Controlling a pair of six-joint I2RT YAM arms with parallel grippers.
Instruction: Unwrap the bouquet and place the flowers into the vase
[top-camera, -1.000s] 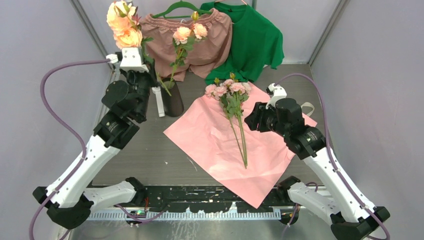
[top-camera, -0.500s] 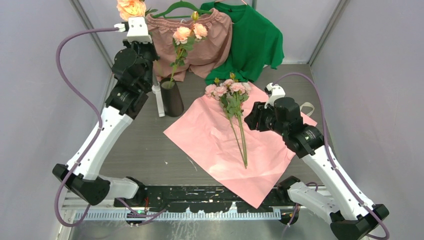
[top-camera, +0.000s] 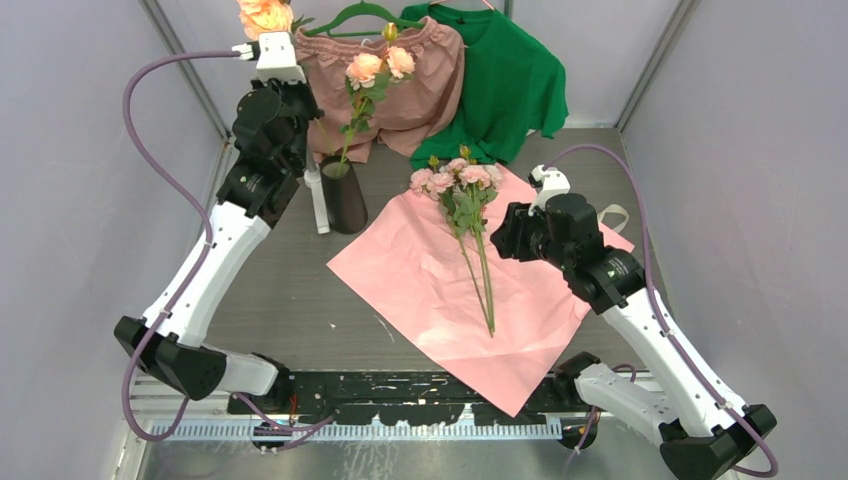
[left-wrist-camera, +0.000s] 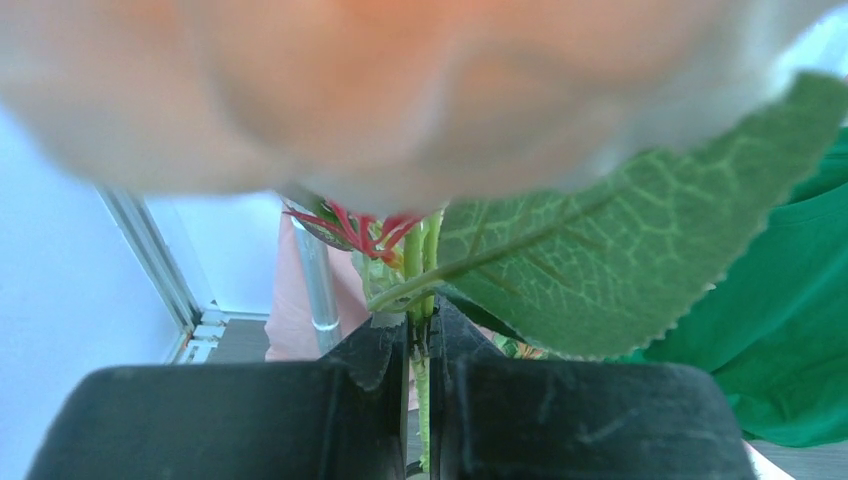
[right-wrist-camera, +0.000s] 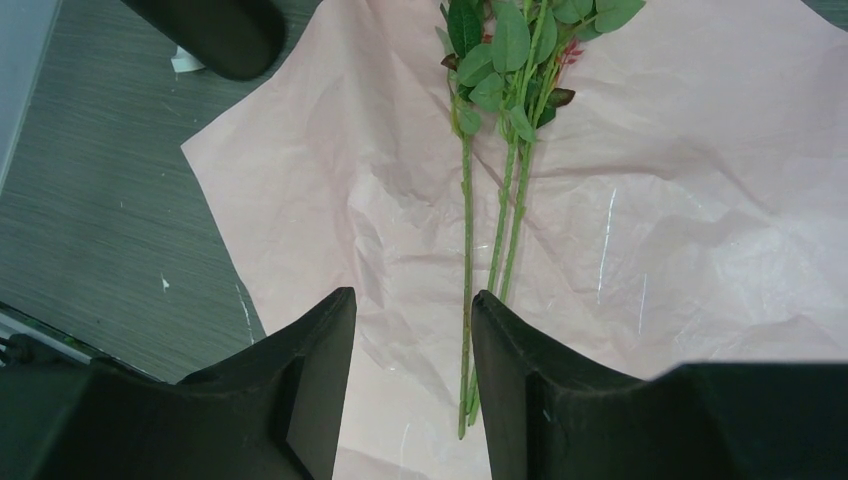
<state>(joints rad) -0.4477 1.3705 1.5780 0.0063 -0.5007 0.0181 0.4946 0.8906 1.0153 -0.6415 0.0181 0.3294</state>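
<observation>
The bouquet lies unwrapped: its salmon-pink paper is spread flat on the table. The flowers, pink roses on long green stems, rest on it, heads toward the back. The black vase stands left of the paper with one peach rose stem in it. My left gripper is raised high at the back left. It is shut on the thin green stem of another peach rose, whose bloom blurs the top of the left wrist view. My right gripper hangs open above the paper, just right of the stems.
Pink shorts on a green hanger and a green shirt hang at the back. A grey pole with a white base stands left of the vase. A cream ribbon loop lies by the paper's right edge. Grey walls close in both sides.
My left arm has moved the peach rose toward the back, well above the vase. The right arm and the flowers on the paper have hardly moved.
</observation>
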